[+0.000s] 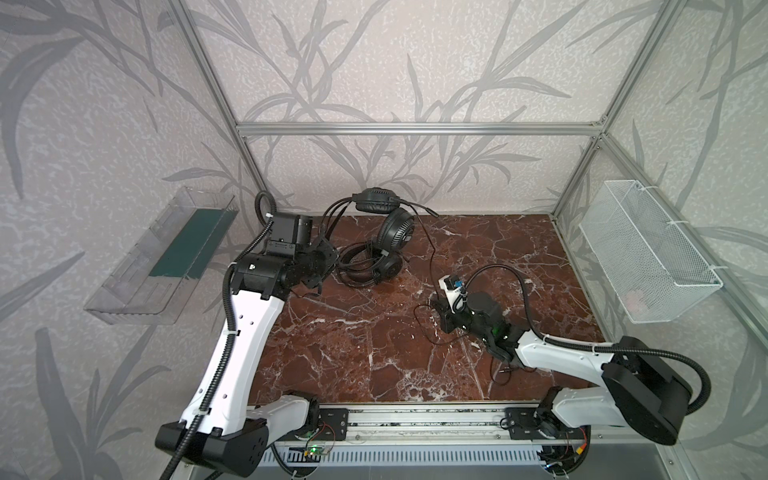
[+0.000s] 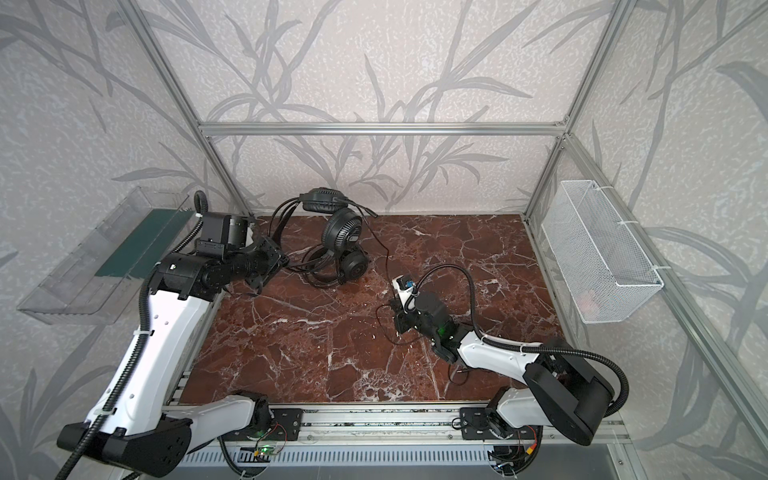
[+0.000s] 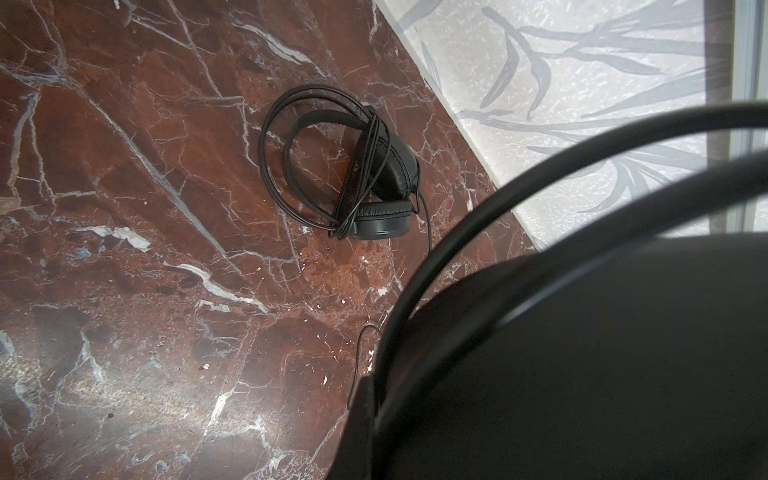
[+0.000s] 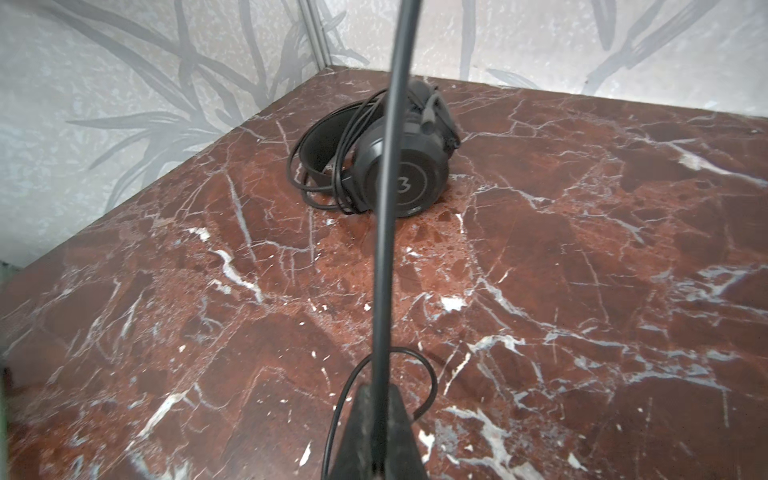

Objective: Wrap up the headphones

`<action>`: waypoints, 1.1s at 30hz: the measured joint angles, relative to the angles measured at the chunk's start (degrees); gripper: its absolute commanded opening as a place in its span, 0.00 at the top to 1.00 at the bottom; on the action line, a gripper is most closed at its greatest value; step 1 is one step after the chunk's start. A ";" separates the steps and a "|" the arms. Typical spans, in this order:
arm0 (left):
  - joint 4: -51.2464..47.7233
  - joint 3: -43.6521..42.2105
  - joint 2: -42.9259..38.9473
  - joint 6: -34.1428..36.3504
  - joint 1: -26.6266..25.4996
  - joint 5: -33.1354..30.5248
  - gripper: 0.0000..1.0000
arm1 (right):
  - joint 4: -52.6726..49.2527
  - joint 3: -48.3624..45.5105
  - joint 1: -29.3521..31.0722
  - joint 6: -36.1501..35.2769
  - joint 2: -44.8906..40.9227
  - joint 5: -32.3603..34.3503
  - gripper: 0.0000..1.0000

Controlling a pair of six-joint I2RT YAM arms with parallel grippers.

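Nearest the front rail, the right gripper (image 1: 437, 306) sits low over the red-brown marble table (image 1: 374, 357), its jaws pinched fully together on the thin black cable (image 4: 384, 232). In the right wrist view that cable runs straight up out of the closed tips, with a slack loop curling on the stone just beside them. More of it trails loose on the table under the right forearm.

Farther back and to the left, the left gripper (image 1: 320, 266) is clamped shut too, holding up one headset (image 1: 395, 226) by its thin wire headband (image 3: 540, 174). That headset hangs tilted near the back wall, its round ribbed earcups dark and matte. On the table beside it lies the second headset (image 3: 365, 187), padded cushions soft and creased, its own cable already looped round the band in several turns.

So I'd judge the step in hand to be the winding of the raised headset's cable, with one set seemingly done. The next move would call for the right arm to carry the pinched cable around the held headset without letting it slip, while the left holds steady. The cable looks limp and slick, likely to slide through a light pinch.
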 measured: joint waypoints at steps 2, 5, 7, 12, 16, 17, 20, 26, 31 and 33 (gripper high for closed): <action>0.74 -0.74 0.02 0.13 0.09 0.09 1.00 | -2.86 0.04 2.99 -1.31 -1.86 1.03 1.00; 3.43 -2.78 0.02 1.25 0.09 0.96 1.00 | -8.72 0.17 8.59 -4.35 -7.61 4.31 1.00; 5.70 -4.74 0.02 2.38 0.09 1.44 1.00 | -13.09 0.79 11.23 -6.36 -13.11 6.19 1.00; 7.89 -8.09 1.22 6.82 0.09 0.72 1.00 | -23.63 7.61 14.27 -11.87 -26.45 9.18 1.00; 8.02 -8.96 3.04 9.94 -0.02 -0.66 1.00 | -31.98 14.75 19.08 -17.40 -30.10 9.90 1.00; 8.04 -9.16 3.45 10.82 -0.20 -1.29 1.00 | -35.06 17.07 20.85 -18.86 -30.08 10.60 1.00; 7.08 -9.38 4.33 13.64 -1.88 -5.60 1.00 | -43.80 23.52 26.51 -23.21 -28.81 14.40 1.00; 4.20 -9.42 4.35 20.13 -8.98 -17.20 1.00 | -60.87 35.10 35.67 -31.39 -24.41 22.56 1.00; 3.78 -12.35 2.62 24.94 -13.38 -25.64 1.00 | -72.22 42.14 37.86 -36.85 -20.28 30.93 1.00; 3.91 -15.13 0.66 26.77 -14.12 -28.33 1.00 | -75.01 43.32 37.86 -39.15 -20.33 33.31 1.00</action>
